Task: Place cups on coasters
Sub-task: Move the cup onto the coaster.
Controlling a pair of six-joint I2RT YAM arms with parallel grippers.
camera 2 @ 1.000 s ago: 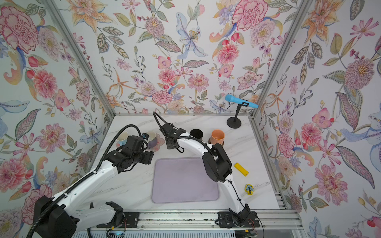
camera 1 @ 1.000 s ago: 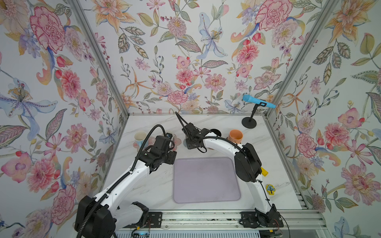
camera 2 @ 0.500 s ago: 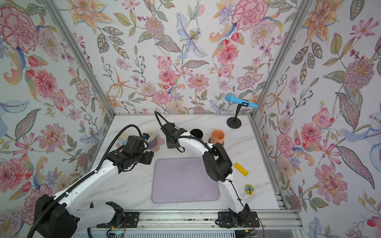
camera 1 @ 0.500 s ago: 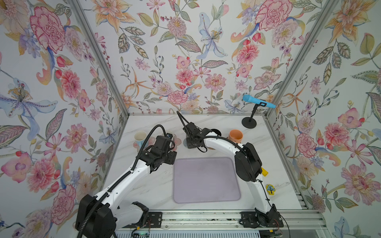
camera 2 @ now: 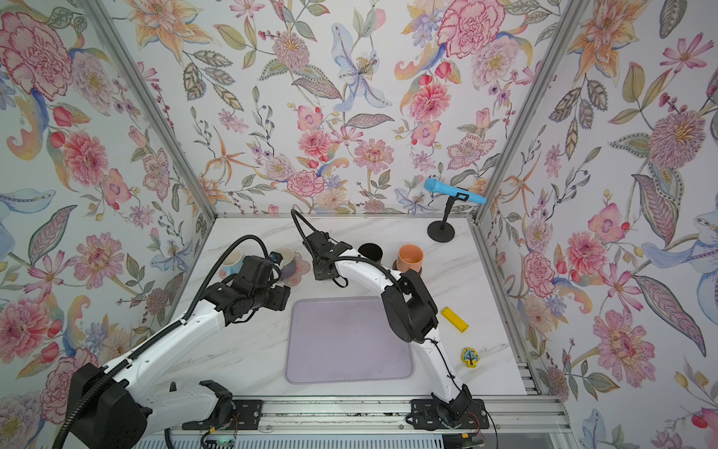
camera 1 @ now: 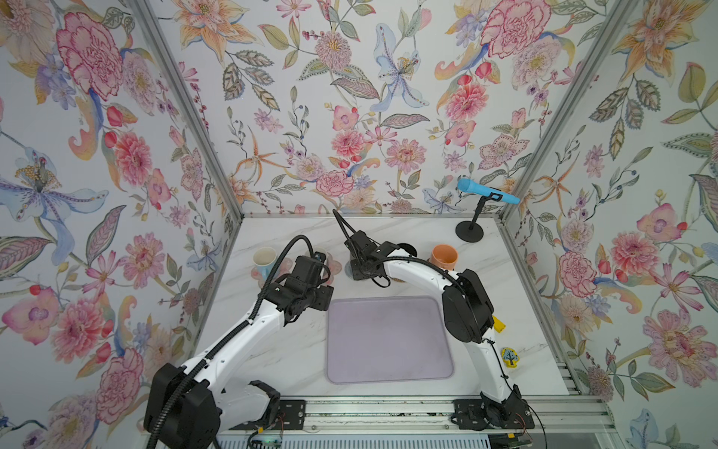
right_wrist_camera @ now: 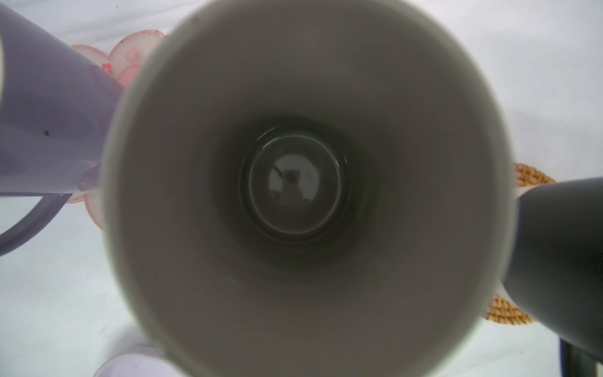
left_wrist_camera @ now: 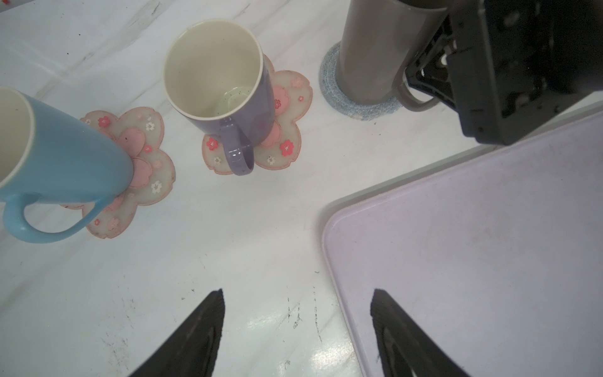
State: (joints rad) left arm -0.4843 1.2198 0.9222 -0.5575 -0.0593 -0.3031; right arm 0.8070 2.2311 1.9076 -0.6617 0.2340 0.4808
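The grey cup (left_wrist_camera: 375,49) stands on the grey ringed coaster (left_wrist_camera: 359,106). My right gripper (left_wrist_camera: 422,78) is shut at its handle, and the right wrist view looks straight down into it. The purple cup (left_wrist_camera: 228,81) and the light blue cup (left_wrist_camera: 65,156) each sit on a pink flower coaster (left_wrist_camera: 287,98) (left_wrist_camera: 146,163). A black cup (right_wrist_camera: 561,248) rests on the woven tan coaster (right_wrist_camera: 535,176). The orange cup (camera 1: 444,256) stands at the right of the row. My left gripper (left_wrist_camera: 297,302) is open over bare marble beside the lilac mat, holding nothing.
A large lilac mat (camera 1: 388,338) lies mid-table in front of the row of cups. A blue microphone (camera 1: 485,194) on a black stand occupies the back right corner. A yellow block (camera 2: 454,319) and a small tree-printed piece (camera 2: 470,357) lie at the right.
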